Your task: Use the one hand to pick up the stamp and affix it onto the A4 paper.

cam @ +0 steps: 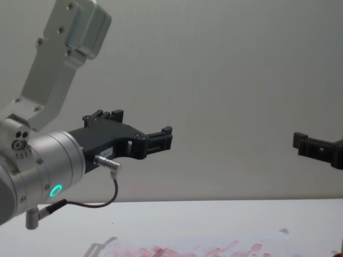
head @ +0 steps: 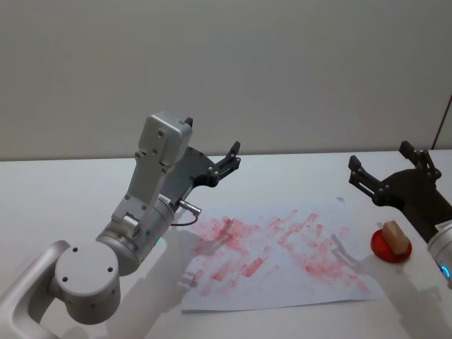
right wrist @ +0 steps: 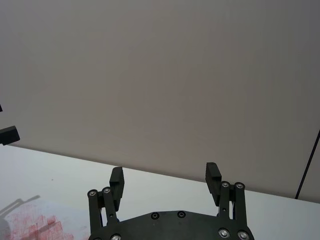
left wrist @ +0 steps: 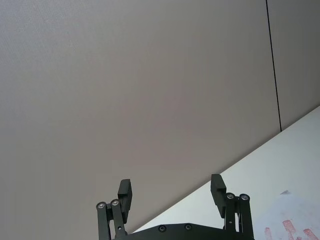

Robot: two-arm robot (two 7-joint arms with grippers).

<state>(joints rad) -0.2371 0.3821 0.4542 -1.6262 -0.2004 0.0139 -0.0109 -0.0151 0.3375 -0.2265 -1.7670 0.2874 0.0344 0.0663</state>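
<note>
The stamp (head: 395,237), a small wooden block, stands on a round red ink pad (head: 381,248) at the table's right. The A4 paper (head: 282,272) lies flat in the middle, covered in smudgy red prints; its edge also shows as the paper (cam: 203,250), the paper (left wrist: 295,227) and the paper (right wrist: 30,225). My right gripper (head: 380,158) hangs open in the air behind and above the stamp, apart from it, with nothing between its fingers (right wrist: 212,175). My left gripper (head: 234,155) is raised over the paper's far left part, open and empty, its fingers (left wrist: 217,186) pointing at the wall.
The white table (head: 63,191) runs to a plain grey wall. The left arm's large silver joint (head: 88,279) with a green light sits low at the front left. From the chest, the left gripper (cam: 161,140) and right gripper (cam: 313,145) face each other in mid-air.
</note>
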